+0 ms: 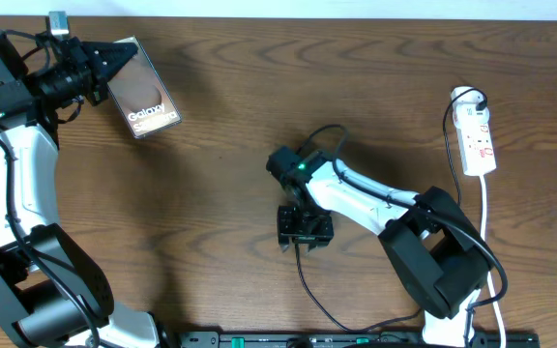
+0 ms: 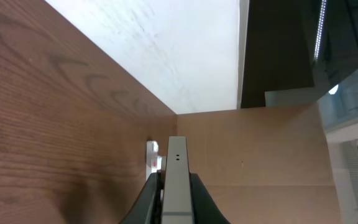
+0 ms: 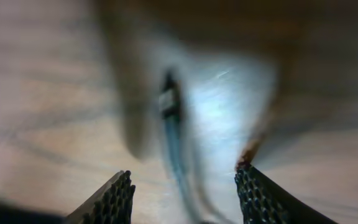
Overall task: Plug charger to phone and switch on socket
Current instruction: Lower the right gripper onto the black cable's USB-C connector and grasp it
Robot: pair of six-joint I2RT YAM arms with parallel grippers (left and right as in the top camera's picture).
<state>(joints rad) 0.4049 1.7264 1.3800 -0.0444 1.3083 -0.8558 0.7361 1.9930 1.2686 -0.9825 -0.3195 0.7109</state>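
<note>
My left gripper [image 1: 100, 72] at the far left is shut on the phone [image 1: 143, 94] and holds it lifted, its "Galaxy" screen facing up. In the left wrist view the phone [image 2: 178, 180] stands edge-on between the jaws [image 2: 176, 205]. The charger's thin black cable [image 1: 309, 290] runs from under my right gripper [image 1: 305, 230] toward the front edge. In the right wrist view the open fingers [image 3: 185, 193] straddle the blurred cable, and its plug tip [image 3: 169, 101] lies on the wood ahead. The white socket [image 1: 477, 135] lies at the far right; it also shows small in the left wrist view [image 2: 153, 155].
The socket's white cord [image 1: 486, 227] runs down the right side past the right arm's base [image 1: 443, 266]. A black rail [image 1: 356, 339] lines the front edge. The wooden table [image 1: 220, 213] ends at a white wall along the back.
</note>
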